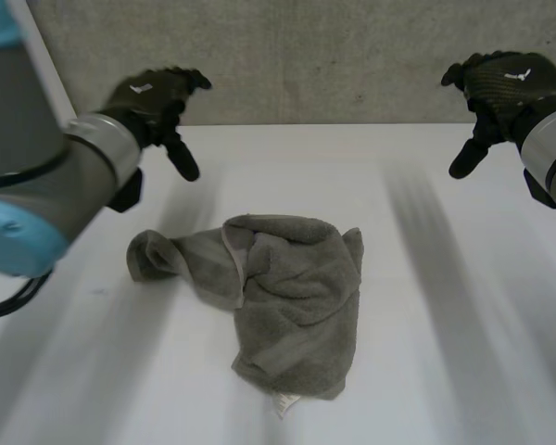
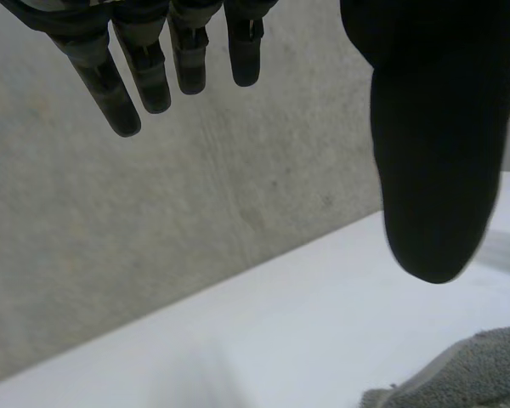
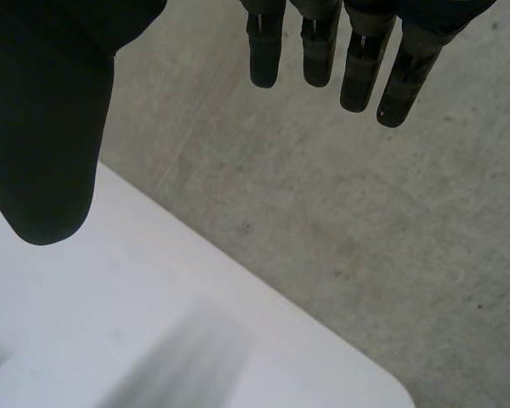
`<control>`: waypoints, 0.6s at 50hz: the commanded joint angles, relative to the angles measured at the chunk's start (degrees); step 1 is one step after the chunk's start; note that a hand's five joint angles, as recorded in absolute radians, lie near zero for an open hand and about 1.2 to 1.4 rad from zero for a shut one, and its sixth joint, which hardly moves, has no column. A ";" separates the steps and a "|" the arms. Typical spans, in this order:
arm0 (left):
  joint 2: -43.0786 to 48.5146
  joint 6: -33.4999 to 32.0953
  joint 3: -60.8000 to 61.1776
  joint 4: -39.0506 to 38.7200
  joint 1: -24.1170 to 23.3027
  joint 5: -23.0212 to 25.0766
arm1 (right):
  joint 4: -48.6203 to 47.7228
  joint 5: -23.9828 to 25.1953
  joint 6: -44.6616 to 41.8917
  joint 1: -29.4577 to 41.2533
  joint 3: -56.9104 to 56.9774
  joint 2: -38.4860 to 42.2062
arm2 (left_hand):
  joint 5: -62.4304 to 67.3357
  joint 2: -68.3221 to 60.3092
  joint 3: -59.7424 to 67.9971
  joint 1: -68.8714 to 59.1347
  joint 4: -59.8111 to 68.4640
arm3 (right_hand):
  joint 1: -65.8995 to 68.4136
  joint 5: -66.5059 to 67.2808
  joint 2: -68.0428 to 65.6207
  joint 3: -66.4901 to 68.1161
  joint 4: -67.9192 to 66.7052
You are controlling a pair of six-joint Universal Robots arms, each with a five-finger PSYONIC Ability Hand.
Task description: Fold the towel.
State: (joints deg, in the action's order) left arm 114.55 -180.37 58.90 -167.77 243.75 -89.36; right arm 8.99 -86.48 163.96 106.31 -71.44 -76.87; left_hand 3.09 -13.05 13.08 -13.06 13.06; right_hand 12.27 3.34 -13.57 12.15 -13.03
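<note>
A grey towel [image 1: 283, 292] lies crumpled in a heap in the middle of the white table [image 1: 463, 352], one end trailing toward the left. A white label sticks out at its near edge. My left hand [image 1: 157, 100] hovers above the table's far left, open, fingers [image 2: 136, 76] straight and thumb [image 2: 438, 170] apart, holding nothing. A corner of the towel [image 2: 467, 374] lies below that thumb. My right hand [image 1: 502, 93] hangs high at the far right, open and empty, with fingers [image 3: 357, 59] and thumb [image 3: 47, 144] spread. Both hands are well clear of the towel.
A grey concrete wall [image 1: 334, 56] runs along the table's far edge. White table surface lies bare on both sides of the towel and in front of it.
</note>
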 commanded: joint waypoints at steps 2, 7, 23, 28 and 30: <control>17.43 2.66 -12.30 0.08 -1.70 0.41 | -0.03 0.00 -0.22 0.13 -0.46 3.56 | 6.70 -6.74 6.71 -6.72 6.72 | -2.27 -3.34 3.57 -2.15 3.03; 25.35 2.13 -16.79 -0.01 -1.79 3.04 | -0.11 0.00 -0.22 0.30 -0.81 5.67 | 9.73 -9.77 9.74 -9.75 9.75 | -2.27 -3.34 3.57 -2.15 3.03; 32.67 -3.23 -19.79 -0.10 -1.79 4.63 | -1.08 -0.18 -0.31 2.32 -0.90 11.03 | 52.92 -52.97 52.94 -52.95 52.95 | -2.27 -3.34 3.57 -2.15 3.03; 30.39 -5.16 -18.74 0.16 -1.87 4.20 | -2.13 0.26 -0.05 2.67 0.07 12.35 | 66.91 -66.95 66.92 -66.94 66.94 | -2.27 -3.34 3.57 -2.15 3.03; 28.64 -6.30 -17.95 0.25 -1.87 4.02 | -2.92 1.05 0.47 2.67 0.85 12.79 | 66.91 -66.95 66.92 -66.94 66.94 | -2.27 -3.34 3.57 -2.15 3.03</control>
State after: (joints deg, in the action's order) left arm 146.96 -183.90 39.20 -167.81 241.92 -84.77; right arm 7.65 -86.61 163.68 108.75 -72.18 -65.60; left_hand 54.26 -64.68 64.36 -64.08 64.48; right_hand 12.27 3.36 -13.57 12.15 -13.04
